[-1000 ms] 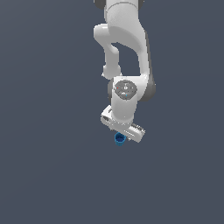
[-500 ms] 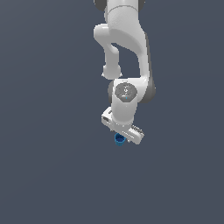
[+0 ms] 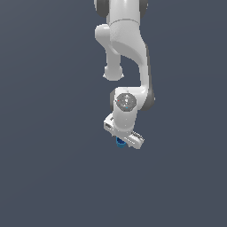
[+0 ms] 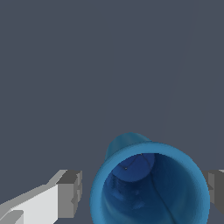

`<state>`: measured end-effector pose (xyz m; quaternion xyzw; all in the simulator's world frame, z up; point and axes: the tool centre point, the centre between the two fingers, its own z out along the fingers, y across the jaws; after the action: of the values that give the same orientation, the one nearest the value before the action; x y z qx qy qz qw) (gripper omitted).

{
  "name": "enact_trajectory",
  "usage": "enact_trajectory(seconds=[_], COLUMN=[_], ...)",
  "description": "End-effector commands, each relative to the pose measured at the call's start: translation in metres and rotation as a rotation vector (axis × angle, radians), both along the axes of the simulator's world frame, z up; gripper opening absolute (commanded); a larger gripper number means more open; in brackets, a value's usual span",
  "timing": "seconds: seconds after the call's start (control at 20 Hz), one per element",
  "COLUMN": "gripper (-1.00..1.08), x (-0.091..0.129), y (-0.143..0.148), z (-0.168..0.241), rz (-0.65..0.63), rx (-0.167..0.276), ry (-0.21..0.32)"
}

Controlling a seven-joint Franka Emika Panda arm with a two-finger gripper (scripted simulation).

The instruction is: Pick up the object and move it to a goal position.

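Observation:
The object, a small blue cup [image 4: 148, 183] with a hollow top, stands upright between my fingers in the wrist view. One grey fingertip [image 4: 72, 192] sits a little off its rim on one side, and the other fingertip [image 4: 215, 187] is close to the rim opposite. My gripper [image 4: 142, 192] is open around the cup without pinching it. In the exterior view only a sliver of the cup [image 3: 120, 142] shows beneath the white hand, where the gripper [image 3: 123, 138] hangs straight over it.
A plain dark grey floor [image 3: 53, 177] spreads all around. The white arm [image 3: 128, 53] reaches down from the top of the exterior view. Nothing else shows.
The arm's wrist and hand have sunk lower over the cup. The cup has stayed in the same spot.

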<state>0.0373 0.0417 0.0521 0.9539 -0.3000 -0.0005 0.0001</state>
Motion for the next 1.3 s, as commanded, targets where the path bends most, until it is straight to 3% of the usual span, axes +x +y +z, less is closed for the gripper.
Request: enact_trajectory(seconds=[0.0, 0.2, 0.25, 0.9, 1.25], gripper=[1.0, 1.0, -1.0, -1.0, -1.0], x=[0.0, 0.001, 0.001, 0.001, -0.005], y=[0.0, 0.0, 0.0, 0.001, 0.003], z=[-0.009, -0.012, -0.012, -0.01, 0.012], rz=[-0.001, -0.001, -0.001, -0.001, 0.0], rx=[0.0, 0.0, 0.0, 0.0, 0.0], ry=[-0.001, -0.001, -0.001, -0.001, -0.001])
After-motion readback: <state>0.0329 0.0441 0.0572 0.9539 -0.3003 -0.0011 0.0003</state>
